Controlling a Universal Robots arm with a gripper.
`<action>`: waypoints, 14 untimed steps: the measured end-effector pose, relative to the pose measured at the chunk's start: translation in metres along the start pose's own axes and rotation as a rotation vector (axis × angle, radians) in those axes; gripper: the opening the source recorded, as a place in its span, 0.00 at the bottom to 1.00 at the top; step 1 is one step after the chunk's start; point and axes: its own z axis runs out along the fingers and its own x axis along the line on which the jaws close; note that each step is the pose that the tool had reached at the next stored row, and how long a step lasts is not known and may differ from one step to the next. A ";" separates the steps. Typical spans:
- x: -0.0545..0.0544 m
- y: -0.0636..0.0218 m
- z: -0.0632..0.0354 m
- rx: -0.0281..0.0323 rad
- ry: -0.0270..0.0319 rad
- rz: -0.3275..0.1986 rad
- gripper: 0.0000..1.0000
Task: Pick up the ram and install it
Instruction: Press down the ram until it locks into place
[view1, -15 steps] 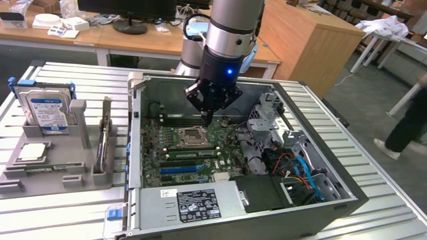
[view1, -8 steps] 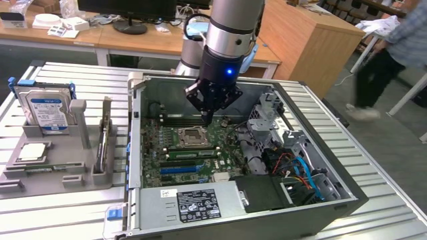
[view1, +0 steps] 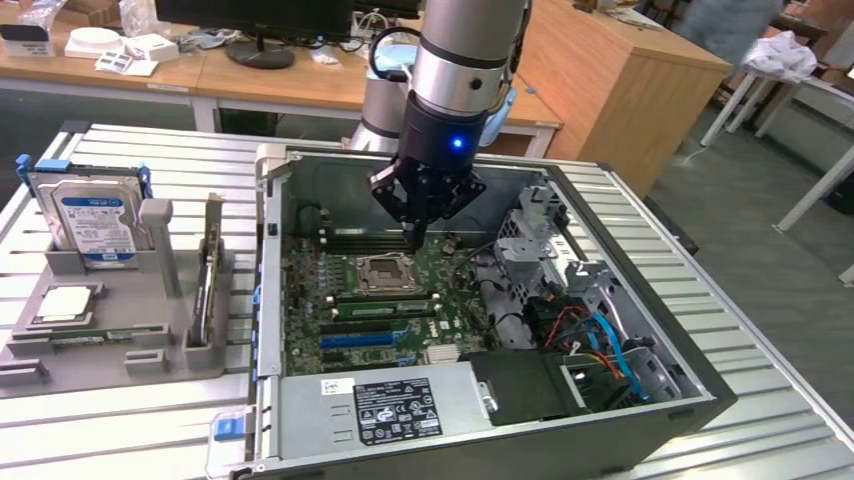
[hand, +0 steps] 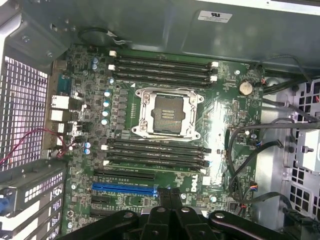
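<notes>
My gripper (view1: 416, 238) hangs inside the open computer case (view1: 274, 300), over the motherboard (view1: 340, 285) just behind the processor socket (view1: 383, 270). Its fingers are shut with nothing between them. In the wrist view the shut fingertips (hand: 169, 197) point at the board below the socket (hand: 167, 111), with one bank of black memory slots (hand: 160, 66) beyond the socket and another bank (hand: 155, 151) nearer the fingers. A long thin stick that looks like the ram (view1: 208, 275) stands on edge in the grey holder (view1: 160, 355) at the exterior view's left, well away from the gripper.
The holder also carries a silver hard drive (view1: 91, 215) with a blue-white label and a small square chip (view1: 64, 305). The case's drive cage (view1: 541, 235), cables (view1: 594, 335) and power supply (view1: 394, 405) crowd its right and near sides. A ribbed metal table (view1: 747, 330) lies underneath.
</notes>
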 end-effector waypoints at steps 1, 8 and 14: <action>0.000 0.0000 0.0000 0.0000 0.0001 0.000 0.11; 0.000 0.0001 -0.0036 -0.0036 0.0072 0.005 0.11; 0.000 0.0001 -0.0045 -0.0080 0.0082 0.022 0.11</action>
